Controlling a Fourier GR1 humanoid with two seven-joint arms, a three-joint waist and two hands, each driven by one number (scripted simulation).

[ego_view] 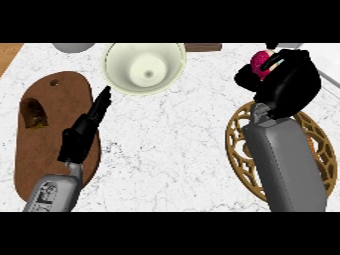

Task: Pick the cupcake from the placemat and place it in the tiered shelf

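The cupcake, pink-topped, is held near the counter's far right edge, past the placemat, enclosed by the curled right hand. It is judged light, soft and crushable; its base is best gripped. The left hand is kept straight-fingered, empty.

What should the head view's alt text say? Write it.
The right hand holds a pink cupcake above the gold placemat. The open left hand rests over a wooden board, beside a cream bowl.
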